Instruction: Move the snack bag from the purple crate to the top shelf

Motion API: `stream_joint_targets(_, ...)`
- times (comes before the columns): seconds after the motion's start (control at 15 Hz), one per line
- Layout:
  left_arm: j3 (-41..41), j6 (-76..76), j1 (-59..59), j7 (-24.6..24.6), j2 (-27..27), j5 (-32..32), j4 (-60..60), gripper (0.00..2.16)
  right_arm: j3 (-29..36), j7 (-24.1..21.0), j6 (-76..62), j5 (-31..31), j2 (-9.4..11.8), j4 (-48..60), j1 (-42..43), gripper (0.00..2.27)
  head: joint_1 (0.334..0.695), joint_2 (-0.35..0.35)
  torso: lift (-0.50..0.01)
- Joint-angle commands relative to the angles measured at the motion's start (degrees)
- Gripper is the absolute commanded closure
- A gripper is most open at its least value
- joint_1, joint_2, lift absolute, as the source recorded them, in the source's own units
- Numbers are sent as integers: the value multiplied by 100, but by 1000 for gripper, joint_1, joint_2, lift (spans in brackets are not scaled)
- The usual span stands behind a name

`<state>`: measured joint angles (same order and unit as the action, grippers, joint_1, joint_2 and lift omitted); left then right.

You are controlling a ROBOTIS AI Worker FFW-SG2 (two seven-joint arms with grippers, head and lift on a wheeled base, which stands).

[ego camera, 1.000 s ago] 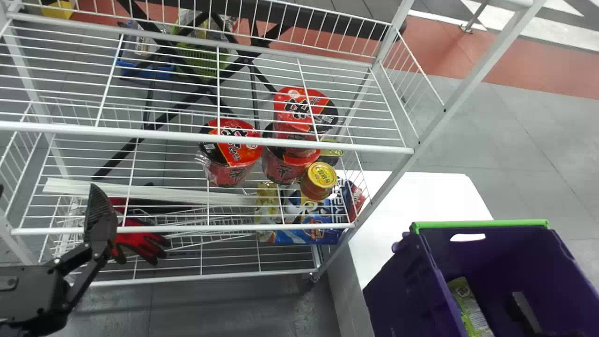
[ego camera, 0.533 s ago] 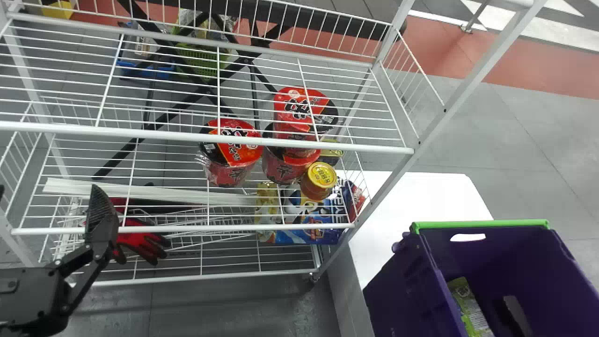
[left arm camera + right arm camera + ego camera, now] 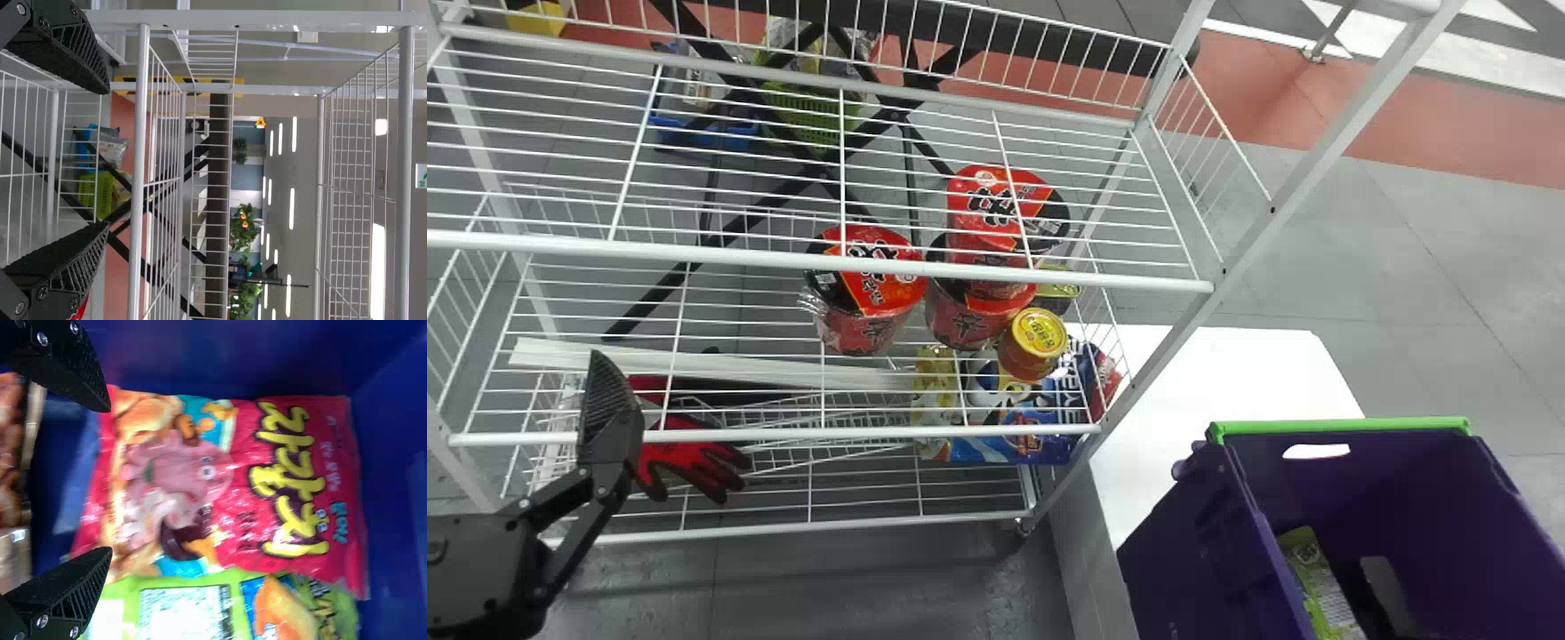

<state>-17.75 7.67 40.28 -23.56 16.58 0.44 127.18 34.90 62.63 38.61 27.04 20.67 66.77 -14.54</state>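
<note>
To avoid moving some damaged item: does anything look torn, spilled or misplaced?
Two oddities on the rack: loose clear wrap sticks out beside the leftmost red cup, and a red glove lies low down, perhaps misplaced among food. In the crate, the red bag shows no tear on its visible face.

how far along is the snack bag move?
Early. Done: right pincer is inside the purple crate, over the red snack bag. In hand: nothing, jaws apart, bag lying against a green bag. Remaining: grip, lift out, place on the wire rack's top shelf.
</note>
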Motion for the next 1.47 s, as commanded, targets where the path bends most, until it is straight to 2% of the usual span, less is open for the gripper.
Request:
stream_joint_targets(0.0, 0, 10, 23, -9, 12, 0, 9, 107, -27, -155, -33, -102, -55, -59, 65, 53, 695, -350, -456)
stream_joint_targets(0.6, 9, 10, 50, -35, 56, -9, 35, 103, -229, -708, -631, -111, -72, -701, 276, 83, 695, -350, -456)
stream_joint_targets(0.67, 9, 10, 50, -44, 56, -9, 26, 103, -229, -761, -684, -137, -72, -745, 276, 174, 695, -350, -456)
stream_joint_targets(0.8, 9, 10, 50, -44, 56, -9, 9, 103, -229, -823, -842, -208, -46, -903, 293, 579, 695, -350, -456)
stream_joint_targets(0.93, -9, 10, 32, -35, 56, -9, -9, 103, -255, -998, -772, -269, -55, -929, 302, 1214, 695, -350, -456)
stream_joint_targets(1.07, 0, 10, 23, -35, 56, -9, -27, 103, -264, -1095, -895, -357, -55, -1061, 329, 1241, 695, -350, -456)
stream_joint_targets(1.2, 18, 10, 23, -26, 65, -9, -35, 103, -431, -1411, -965, -357, -55, -1158, 337, 1477, 695, -350, -456)
stream_joint_targets(1.4, 26, 10, 15, -35, 56, -9, -35, 103, -440, -1332, -965, -445, -55, -1149, 364, 1477, 695, -350, -456)
